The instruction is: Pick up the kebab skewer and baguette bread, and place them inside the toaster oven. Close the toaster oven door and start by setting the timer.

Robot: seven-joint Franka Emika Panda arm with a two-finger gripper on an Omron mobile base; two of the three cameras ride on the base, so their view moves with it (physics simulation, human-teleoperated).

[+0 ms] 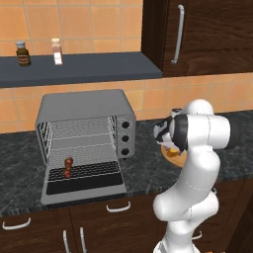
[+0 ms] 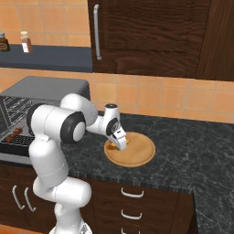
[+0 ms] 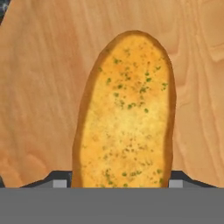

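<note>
Golden-yellow oblong baguette bread (image 3: 127, 113), flecked with green herbs and rimmed by a darker orange crust, lies flat on the round wooden plate (image 3: 39, 87), its near end between the two dark fingertips (image 3: 59, 180) of the gripper (image 3: 114, 183). They stand apart on either side of the loaf, flanking it; whether they touch it I cannot tell. It looks light, with a firm crust over a softer crumb, so a gentle pinch across its narrow width seems best, before it joins the red-brown kebab skewer (image 1: 68, 167) on the rack of the boxy grey toaster oven (image 1: 84, 106).

The oven (image 1: 86, 136) mouth stands unblocked above its dropped door (image 1: 84, 185), a skewer (image 1: 68, 167) lying at the rack's front left. On the plate (image 2: 141, 155), bread (image 3: 127, 113) fills the gap between the fingertips, bare wood at 3 and 9 o'clock.
</note>
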